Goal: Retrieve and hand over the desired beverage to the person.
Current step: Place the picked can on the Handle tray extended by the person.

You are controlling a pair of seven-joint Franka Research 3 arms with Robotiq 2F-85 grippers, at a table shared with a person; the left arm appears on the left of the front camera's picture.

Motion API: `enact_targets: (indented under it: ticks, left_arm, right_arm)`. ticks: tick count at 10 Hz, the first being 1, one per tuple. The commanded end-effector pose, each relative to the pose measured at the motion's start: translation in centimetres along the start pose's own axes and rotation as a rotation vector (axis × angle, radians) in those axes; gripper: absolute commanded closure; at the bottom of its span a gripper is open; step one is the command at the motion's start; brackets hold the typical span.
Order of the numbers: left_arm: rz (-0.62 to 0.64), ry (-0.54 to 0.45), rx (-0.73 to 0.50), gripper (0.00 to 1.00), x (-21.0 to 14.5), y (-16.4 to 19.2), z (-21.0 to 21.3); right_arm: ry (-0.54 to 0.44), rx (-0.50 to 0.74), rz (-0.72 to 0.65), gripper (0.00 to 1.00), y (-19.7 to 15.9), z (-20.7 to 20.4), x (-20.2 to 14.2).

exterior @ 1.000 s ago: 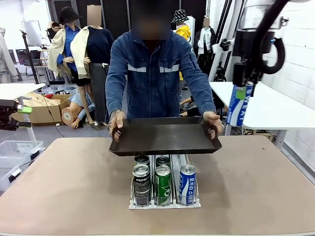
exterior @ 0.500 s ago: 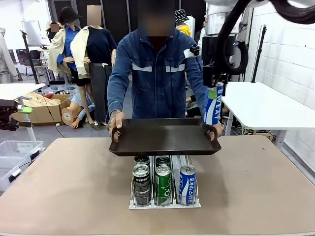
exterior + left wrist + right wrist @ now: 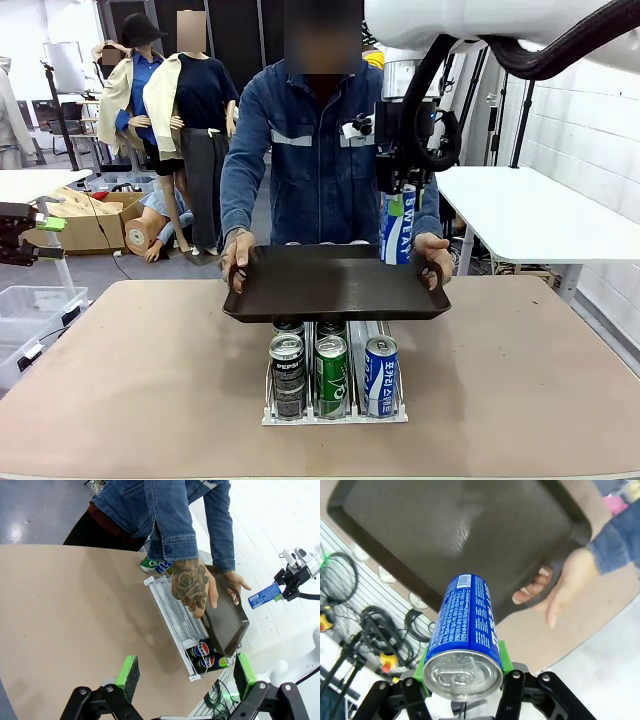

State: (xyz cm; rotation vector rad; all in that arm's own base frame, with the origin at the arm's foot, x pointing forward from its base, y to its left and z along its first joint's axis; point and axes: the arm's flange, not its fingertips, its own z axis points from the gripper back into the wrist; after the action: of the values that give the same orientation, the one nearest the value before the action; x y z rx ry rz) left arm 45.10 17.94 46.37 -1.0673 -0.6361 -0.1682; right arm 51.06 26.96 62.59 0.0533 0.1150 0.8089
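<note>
- Blue can (image 3: 465, 625) with white print sits clamped between the green pads of the right claw (image 3: 464, 658), whose jaws are closed against its sides; the pull-tab end faces the wrist camera.
- In the front view the can hangs upright just right of centre, at the far right corner of the dark tray (image 3: 335, 285); whether it touches the tray I cannot tell.
- The person (image 3: 320, 160) in a blue denim jacket holds the tray level over the bench (image 3: 120, 380), one hand (image 3: 433, 256) on each end handle.
- Left claw (image 3: 186, 677), at the bottom of its wrist view, has its jaws spread wide with nothing between them, above the bare bench.
- Below the tray, at lower centre of the front view, a white rack (image 3: 335, 415) holds a black can (image 3: 287, 365), a green can (image 3: 331, 365) and another blue one (image 3: 380, 372).
</note>
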Motion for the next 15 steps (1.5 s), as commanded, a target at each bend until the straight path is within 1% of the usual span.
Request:
enact_targets:
  ticks: [1, 4, 6, 8, 11, 15]
  left_arm:
    - [0.000, 0.002, 0.005, 0.00, 0.0, -0.1, 0.2]
    - [0.000, 0.002, 0.005, 0.00, 0.0, -0.1, 0.2]
    - [0.000, 0.002, 0.005, 0.00, 0.0, -0.1, 0.2]
    - [0.000, 0.002, 0.005, 0.00, 0.0, -0.1, 0.2]
    - [0.000, 0.002, 0.005, 0.00, 0.0, -0.1, 0.2]
    - [0.000, 0.002, 0.005, 0.00, 0.0, -0.1, 0.2]
  right_arm:
    - [-0.020, -0.030, -0.026, 1.00, 0.0, -0.4, 1.7]
    - [-0.091, -0.071, -0.031, 1.00, -0.4, -2.2, 3.4]
    - [-0.102, -0.074, -0.029, 1.00, -1.6, -2.9, 4.3]
    - [-0.096, -0.070, -0.033, 1.00, -2.9, -3.6, 5.1]
    - [-0.101, -0.070, -0.023, 1.00, -3.6, -4.2, 5.1]
    - [-0.052, -0.081, -0.001, 1.00, -4.0, -5.5, 5.3]
